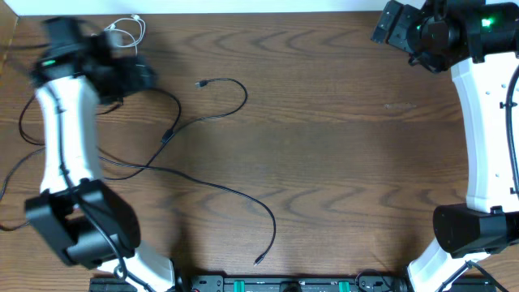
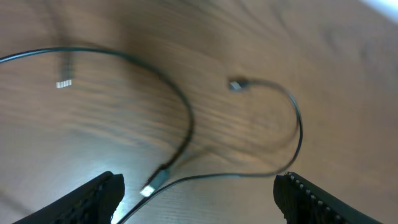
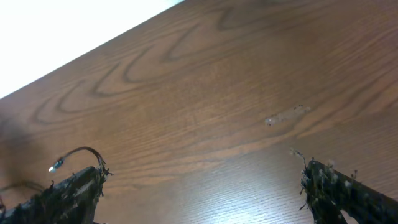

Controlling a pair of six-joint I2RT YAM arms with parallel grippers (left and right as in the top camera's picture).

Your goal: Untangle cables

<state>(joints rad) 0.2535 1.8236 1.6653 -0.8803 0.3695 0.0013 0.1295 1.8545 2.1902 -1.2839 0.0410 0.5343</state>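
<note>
Several thin black cables (image 1: 219,113) lie loosely crossed on the left half of the wooden table. One curls into a hook with a plug end (image 1: 200,83); another runs to a plug (image 1: 259,260) near the front. A short white cord (image 1: 130,30) sits at the back left. My left gripper (image 1: 134,75), blurred, hovers above the black cables' left end. In the left wrist view that gripper (image 2: 199,200) is open, with a cable (image 2: 186,127) and a connector (image 2: 151,186) on the table between the fingers, not gripped. My right gripper (image 1: 395,24) (image 3: 205,194) is open and empty at the back right.
The table's back edge (image 1: 243,14) meets a white surface. The thin black cables loop at the far left. The two arm bases (image 1: 81,223) (image 1: 474,231) and a rail of equipment (image 1: 284,284) stand along the front edge.
</note>
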